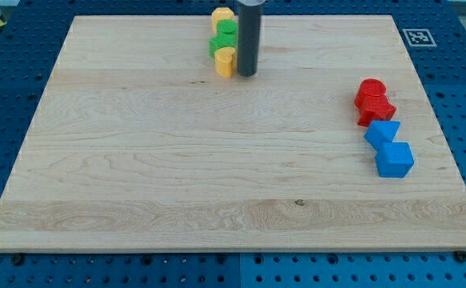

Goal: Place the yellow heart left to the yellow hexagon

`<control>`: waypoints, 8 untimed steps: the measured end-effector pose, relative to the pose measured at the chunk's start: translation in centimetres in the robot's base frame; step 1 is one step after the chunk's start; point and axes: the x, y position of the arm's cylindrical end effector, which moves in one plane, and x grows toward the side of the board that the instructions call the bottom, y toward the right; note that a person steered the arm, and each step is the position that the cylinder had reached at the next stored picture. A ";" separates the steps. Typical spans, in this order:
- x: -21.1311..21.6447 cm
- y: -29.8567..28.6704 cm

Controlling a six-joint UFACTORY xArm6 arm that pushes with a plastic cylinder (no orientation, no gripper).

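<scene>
My tip (247, 74) is sitting at upper centre of the surface (177, 184), touching the yellow heart's (225, 61) right side; no gripper fitted. Yellow hexagon (222, 15) is above, green blocks (225, 38) between. Pushing left first, then up, avoiding greens

Bright, even overhead light, soft short shadows beside the blocks, sharp focus throughout.
</scene>
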 end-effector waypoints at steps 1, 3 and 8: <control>0.0 -3.2; 0.0 -7.5; -5.5 -8.5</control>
